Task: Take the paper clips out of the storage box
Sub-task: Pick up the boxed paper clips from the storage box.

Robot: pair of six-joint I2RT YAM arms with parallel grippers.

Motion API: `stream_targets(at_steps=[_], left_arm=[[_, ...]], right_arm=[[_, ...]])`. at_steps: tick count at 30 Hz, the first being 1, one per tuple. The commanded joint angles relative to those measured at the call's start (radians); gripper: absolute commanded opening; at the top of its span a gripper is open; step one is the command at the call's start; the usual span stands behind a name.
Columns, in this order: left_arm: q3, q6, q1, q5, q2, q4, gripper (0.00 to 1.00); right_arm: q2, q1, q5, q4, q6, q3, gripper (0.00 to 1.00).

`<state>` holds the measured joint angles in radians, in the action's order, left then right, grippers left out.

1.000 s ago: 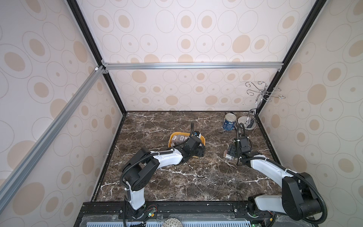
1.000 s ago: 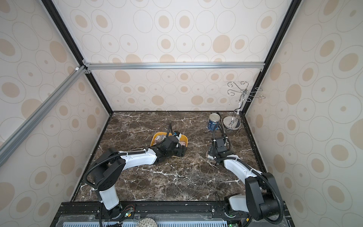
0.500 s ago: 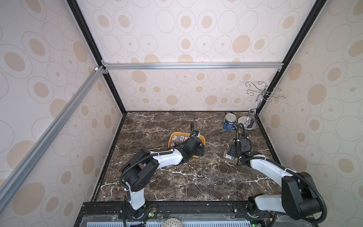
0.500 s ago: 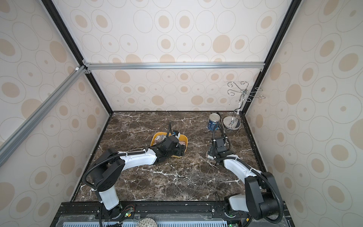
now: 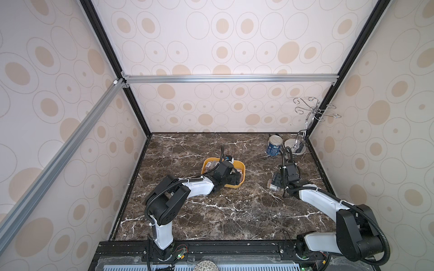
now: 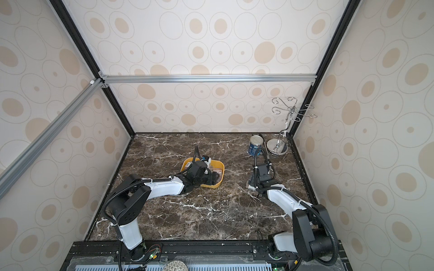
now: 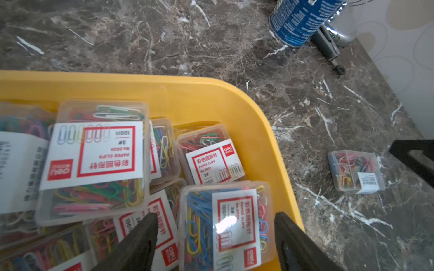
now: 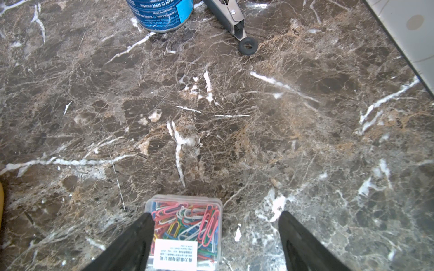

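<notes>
paper clips [image 7: 94, 159]: most boxes lie inside the storage box [image 7: 211, 93]; one loose box [image 8: 185, 232] sits outside it, well apart, beneath the open right gripper [image 8: 216, 214]. left gripper [image 7: 215, 214], jaws apart, has edged over a corner box [image 7: 199, 234] inside: next removal pending.

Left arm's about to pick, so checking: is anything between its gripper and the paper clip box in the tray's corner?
Nothing visible lies between them: the open left gripper straddles that paper clip box. One finger, though, hangs over the storage box wall, which might catch it.
</notes>
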<state>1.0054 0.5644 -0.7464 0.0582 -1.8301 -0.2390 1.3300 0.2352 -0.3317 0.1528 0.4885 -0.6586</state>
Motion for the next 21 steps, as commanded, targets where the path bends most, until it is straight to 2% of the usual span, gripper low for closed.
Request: stream_targets(at_steps=[1,9,14,21], left_arm=[[0.014,0.016,-0.003,0.076,-0.011,-0.005,0.75],[0.058,0.006,-0.001,0.103,-0.045,0.032,0.72],[0.129,-0.006,0.014,0.095,-0.073,0.134,0.72],[0.188,-0.073,0.071,0.197,-0.097,0.255,0.73]], right_arm=[[0.010,-0.001,-0.002,0.019,0.003,-0.023,0.85],[0.005,-0.001,0.000,0.014,0.003,-0.019,0.85],[0.012,0.000,0.000,0.019,0.004,-0.024,0.85],[0.006,-0.001,0.000,0.014,0.003,-0.020,0.85]])
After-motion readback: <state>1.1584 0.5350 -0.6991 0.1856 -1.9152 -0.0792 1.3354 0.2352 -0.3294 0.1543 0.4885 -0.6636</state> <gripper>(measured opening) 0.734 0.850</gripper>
